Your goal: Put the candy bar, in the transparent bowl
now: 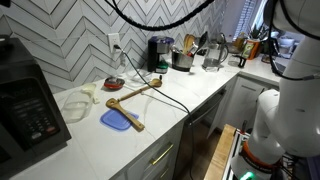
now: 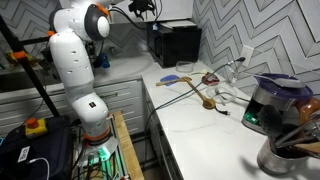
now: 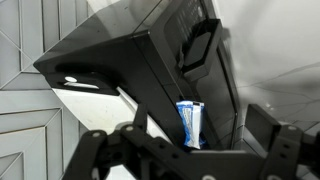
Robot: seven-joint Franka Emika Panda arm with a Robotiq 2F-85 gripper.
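Note:
The candy bar [image 3: 190, 122], in a blue and white wrapper, lies on top of the black appliance [image 3: 150, 70] in the wrist view. My gripper [image 3: 188, 142] is open. Its two dark fingers are spread wide at the bottom of that view, and the bar is beyond them, roughly centred and untouched. In an exterior view my gripper [image 2: 145, 10] hovers high over the black appliance [image 2: 175, 42]. The transparent bowl [image 1: 75, 103] sits empty on the white counter, next to the black appliance [image 1: 25, 105].
A blue flat piece [image 1: 117, 120], a wooden spoon [image 1: 135, 96] and a small dark-red dish [image 1: 114, 84] lie on the counter near the bowl. A black cable [image 1: 175, 100] crosses the counter. A coffee maker [image 1: 160, 52] and utensil pots stand further along.

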